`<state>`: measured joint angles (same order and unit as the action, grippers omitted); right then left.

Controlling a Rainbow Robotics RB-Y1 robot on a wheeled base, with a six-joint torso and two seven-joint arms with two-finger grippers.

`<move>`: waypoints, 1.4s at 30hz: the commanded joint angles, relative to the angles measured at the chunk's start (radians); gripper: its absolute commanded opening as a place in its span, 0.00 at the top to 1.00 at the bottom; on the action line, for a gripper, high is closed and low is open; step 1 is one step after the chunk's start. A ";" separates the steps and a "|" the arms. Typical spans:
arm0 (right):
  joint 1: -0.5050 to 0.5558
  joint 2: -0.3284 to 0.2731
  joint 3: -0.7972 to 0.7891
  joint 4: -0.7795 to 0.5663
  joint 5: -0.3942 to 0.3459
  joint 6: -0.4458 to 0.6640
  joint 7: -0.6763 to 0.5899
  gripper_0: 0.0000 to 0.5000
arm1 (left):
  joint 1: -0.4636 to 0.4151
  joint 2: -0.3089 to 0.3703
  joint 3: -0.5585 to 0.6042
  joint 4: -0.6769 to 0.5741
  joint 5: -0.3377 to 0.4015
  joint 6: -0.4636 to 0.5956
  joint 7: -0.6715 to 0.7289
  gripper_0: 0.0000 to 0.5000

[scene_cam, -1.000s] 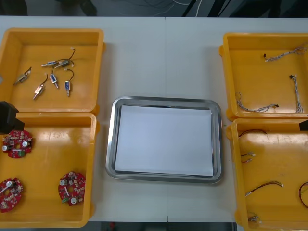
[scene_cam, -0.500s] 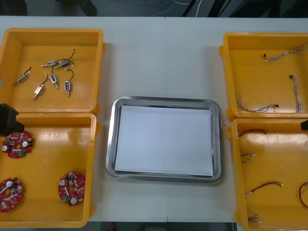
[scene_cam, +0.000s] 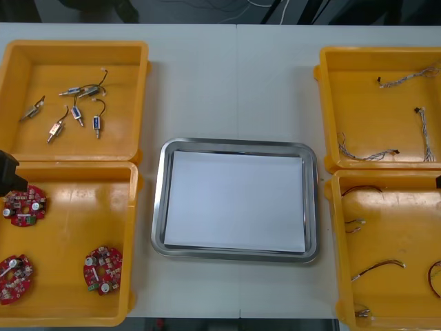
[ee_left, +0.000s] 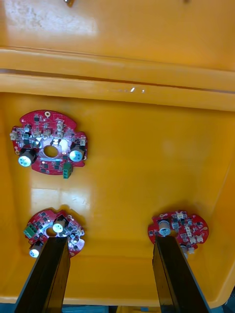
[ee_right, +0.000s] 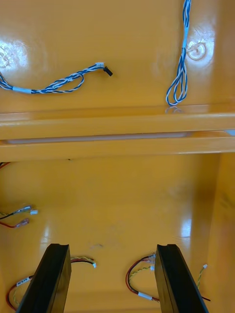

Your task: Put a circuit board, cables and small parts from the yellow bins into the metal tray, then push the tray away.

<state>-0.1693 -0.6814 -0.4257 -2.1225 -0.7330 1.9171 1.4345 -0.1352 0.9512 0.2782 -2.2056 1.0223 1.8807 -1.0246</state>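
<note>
Three round red boards (ee_left: 43,130) are seen in the left near bin (ee_left: 147,161), ahead of the left gripper (ee_left: 110,239). Two of them lie right at its black fingertips, one at each, with an edge of each board covered by the tip. The third lies farther off, nearer the bin's far wall, and bare glossy floor is seen between the fingers. The boards are studded with silver-capped cylinders and small green blocks. The jaws are spread wide and nothing is held between them. The right gripper (ee_right: 112,247) is hung over the right near bin (ee_right: 122,195), its jaws likewise released and empty. Thin red and yellow cables (ee_right: 138,293) are curled just beside each fingertip. Twisted blue and white cables are laid in the right far bin (ee_right: 122,39), beyond the doubled rims. In the front view, small metal parts (scene_cam: 77,117) with short dark leads are scattered in the left far bin (scene_cam: 41,76). The tray (scene_cam: 160,207), a shiny rounded rectangle that is white inside, is set on the light table (scene_cam: 234,83) between the bins, midway between the left and right pairs.
</note>
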 commanded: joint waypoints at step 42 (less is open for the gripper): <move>0.456 -0.043 -0.077 0.065 -0.135 -0.421 -0.011 0.00 | 0.447 -0.190 0.121 -0.016 -0.151 -0.360 0.179 0.00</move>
<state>0.2593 -0.6833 -0.5238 -2.0689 -0.8683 1.5102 1.4346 0.2636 0.7755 0.3847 -2.2056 0.8896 1.5434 -0.9400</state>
